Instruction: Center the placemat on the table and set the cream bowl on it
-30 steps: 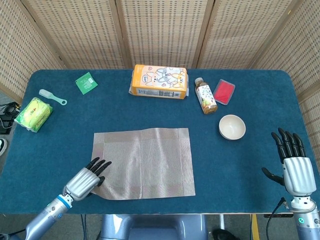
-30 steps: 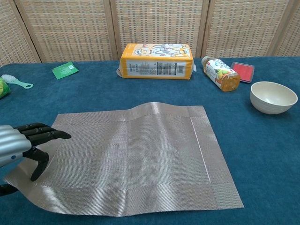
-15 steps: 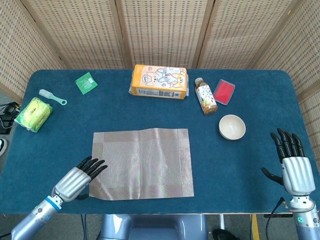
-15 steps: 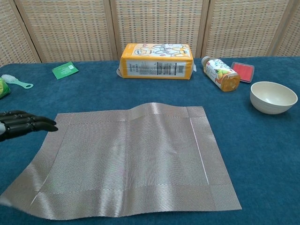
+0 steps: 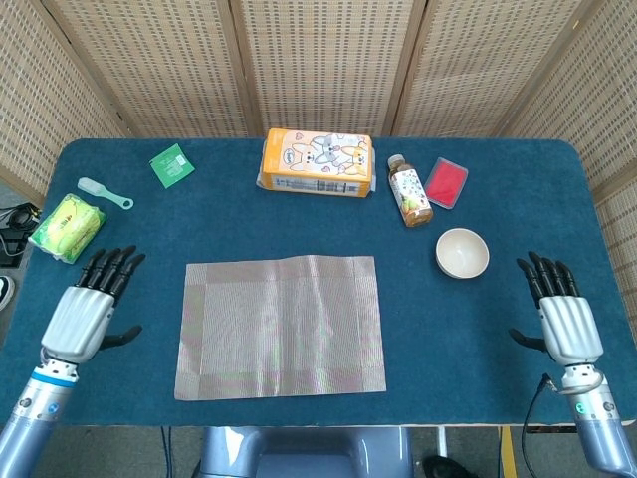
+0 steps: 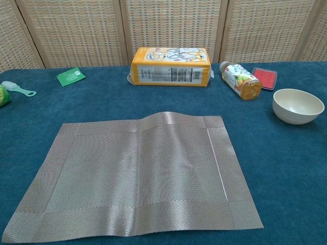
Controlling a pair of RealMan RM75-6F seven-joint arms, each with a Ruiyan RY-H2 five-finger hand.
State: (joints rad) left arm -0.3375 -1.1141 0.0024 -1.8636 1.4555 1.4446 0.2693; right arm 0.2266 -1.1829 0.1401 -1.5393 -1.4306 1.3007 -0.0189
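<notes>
Looks like the placemat (image 5: pixel 282 327) part is pretty much sorted: it lies flat, though its far edge has a small ripple, and it sits a bit left of the table's middle. Your left hand (image 5: pixel 88 309) is off to the mat's left, fingers spread, holding nothing. Your right hand (image 5: pixel 560 317) is just as empty, well right of the mat. Next up is the cream bowl (image 5: pixel 462 253), sitting upright just off the mat's far right corner, so reach for it with that right hand.
</notes>
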